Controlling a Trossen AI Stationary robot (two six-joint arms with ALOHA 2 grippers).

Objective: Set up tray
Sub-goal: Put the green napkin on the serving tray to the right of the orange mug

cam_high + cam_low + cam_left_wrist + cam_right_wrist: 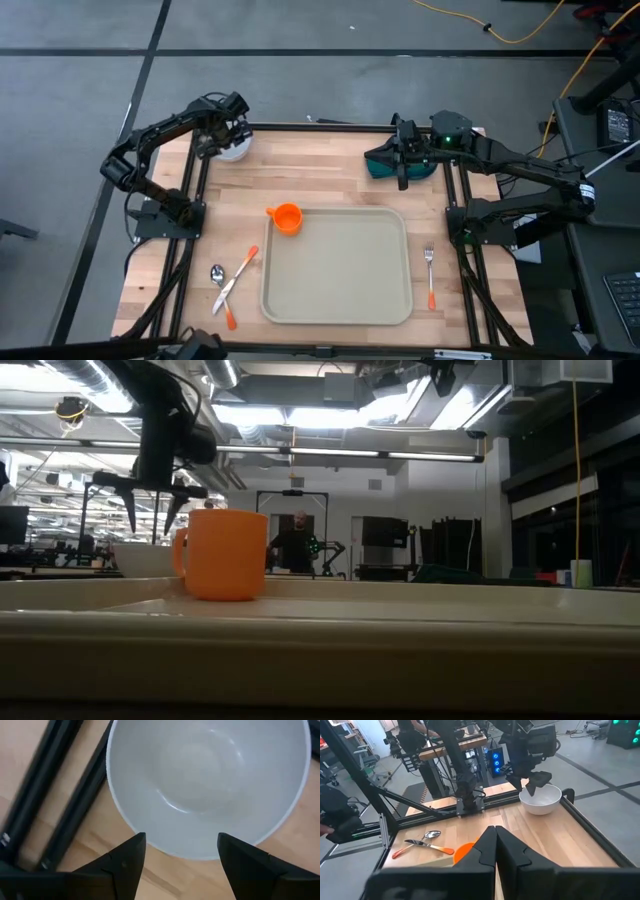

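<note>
A: Step in hand?
B: Looks like a bowl pick. Left claw (228, 131) hovers right over the white bowl (234, 149), at the far-left table corner from the tray (337, 268). Fingers spread wide, nothing held.
A: How to do it well?
B: Drop so one finger (127, 857) goes inside the near rim and the other outside, then pinch the wall. The glaze looks slick, so I'd grip deep, lift level, and stay clear of the black frame rail beside it.
A: Right arm?
B: Right claw (403, 165) is pressed together, sitting over the teal cloth (385, 163), far-right of the tray. It isn't pinching the cloth.
A: Tray?
B: Beige plastic, smooth, rectangular, rounded corners, raised rim. Flat in the middle of the table toward the near edge, its inside bare but for the orange cup.
A: Rest?
B: Orange cup (287, 217), matte plastic with a handle, upright at the tray's far-left corner; inside the rim. Left of the tray: metal spoon (218, 272) and an orange-handled knife (236, 289), crossing. Right of it: orange-handled fork (430, 277). Table (320, 172) is pale wood planks.
</note>
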